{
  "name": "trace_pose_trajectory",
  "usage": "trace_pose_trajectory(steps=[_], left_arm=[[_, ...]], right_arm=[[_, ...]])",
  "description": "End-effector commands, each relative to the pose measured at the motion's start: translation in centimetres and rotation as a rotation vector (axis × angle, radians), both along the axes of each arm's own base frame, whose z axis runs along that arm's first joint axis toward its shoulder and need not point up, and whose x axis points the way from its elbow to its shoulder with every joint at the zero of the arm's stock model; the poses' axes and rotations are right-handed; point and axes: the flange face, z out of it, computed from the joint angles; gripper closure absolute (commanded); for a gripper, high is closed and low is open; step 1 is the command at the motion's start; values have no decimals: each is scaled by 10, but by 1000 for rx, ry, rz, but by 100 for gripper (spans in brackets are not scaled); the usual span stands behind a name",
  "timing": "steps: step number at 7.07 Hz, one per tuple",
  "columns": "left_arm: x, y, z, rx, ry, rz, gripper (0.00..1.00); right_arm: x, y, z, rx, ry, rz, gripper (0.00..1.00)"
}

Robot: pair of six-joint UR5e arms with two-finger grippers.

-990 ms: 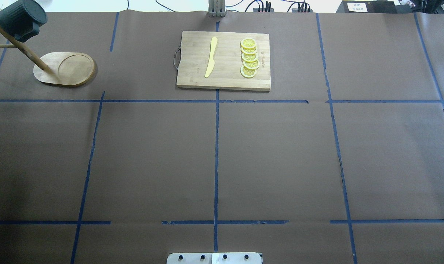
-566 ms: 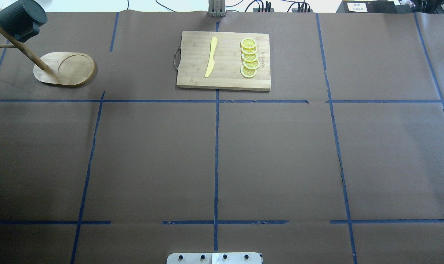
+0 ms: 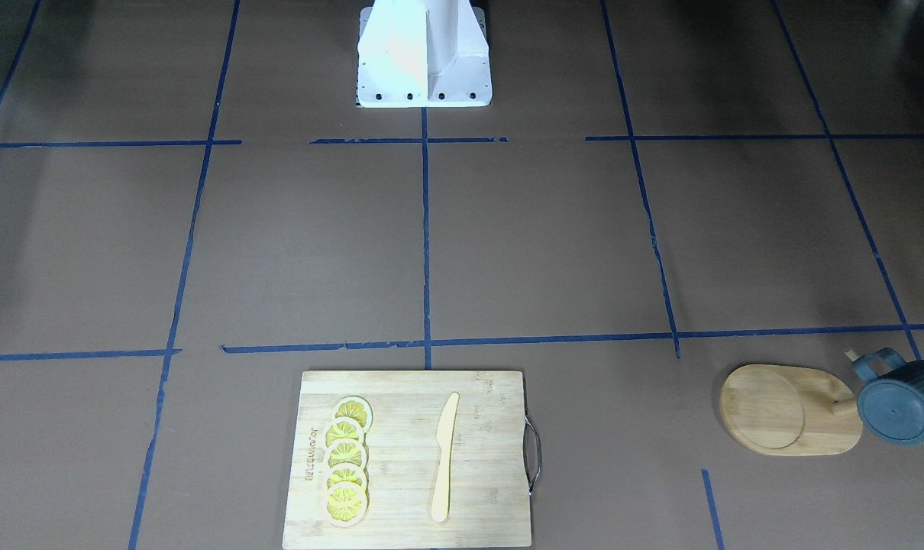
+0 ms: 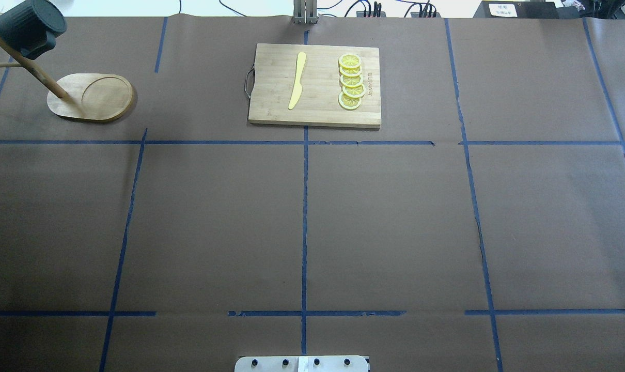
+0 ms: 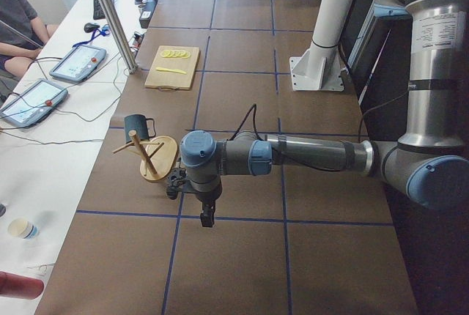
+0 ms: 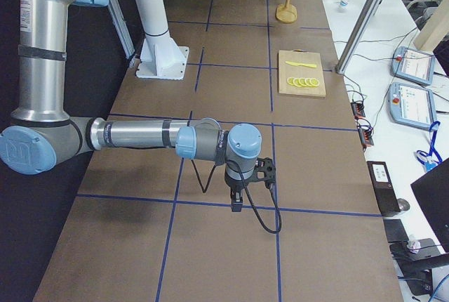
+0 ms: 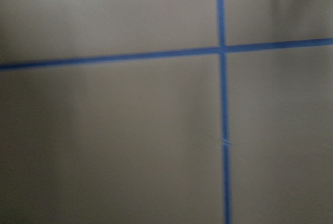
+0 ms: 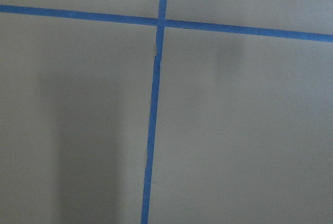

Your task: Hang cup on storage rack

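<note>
While the cup [image 4: 29,28] hangs by its handle on a peg of the storage rack [image 4: 93,98] in the far left part of the counter [image 4: 302,217], the hang looks done but isn't proven.

Risks, my read:
- Cup weight sits out to one side of the post. A knock or a counter shake could tip the rack or slide the handle off the peg.
- In the left side view the left fingers [image 5: 207,218] hover above the counter near the rack base. A careless swing of that arm toward the far left could clip a peg or the cup.
- Right fingers [image 6: 236,204] hover over bare counter on the right, well apart from the rack. No threat there.
- Cutting board [image 4: 315,88] with lemon slices [image 4: 351,81] and a yellow knife [image 4: 297,80] is far centre, well apart from the rack.

Hard to see:
- Both sets of fingers show only in the side views and are small. Cannot tell if they are open or closed.
- Overhead crops the rack top and part of the cup.
- Handle-to-peg contact is too small to judge how deep the handle sits.
- No view shows the cup's inside.
- Wrist cams show only brown paper and blue tape, and the left one is blurred.
</note>
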Motion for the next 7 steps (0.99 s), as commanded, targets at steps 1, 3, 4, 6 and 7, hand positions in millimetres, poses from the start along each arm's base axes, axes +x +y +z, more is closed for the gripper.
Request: trace_pose_trajectory(steps=[1, 3, 4, 6, 7], left_arm=[[1, 2, -1, 6, 6, 1, 0], [3, -2, 4, 56, 26, 2, 0], [3, 0, 8, 48, 24, 0, 0], [2, -1, 4, 58, 26, -1, 0], [2, -1, 4, 59, 21, 0, 0]], right_arm=[[0, 1, 7, -14, 3, -1, 0], [0, 2, 12, -29, -3, 2, 0], [0, 0, 17, -33, -6, -1, 0], [1, 0, 17, -29, 9, -2, 0], [2, -2, 16, -27, 20, -3, 0]])
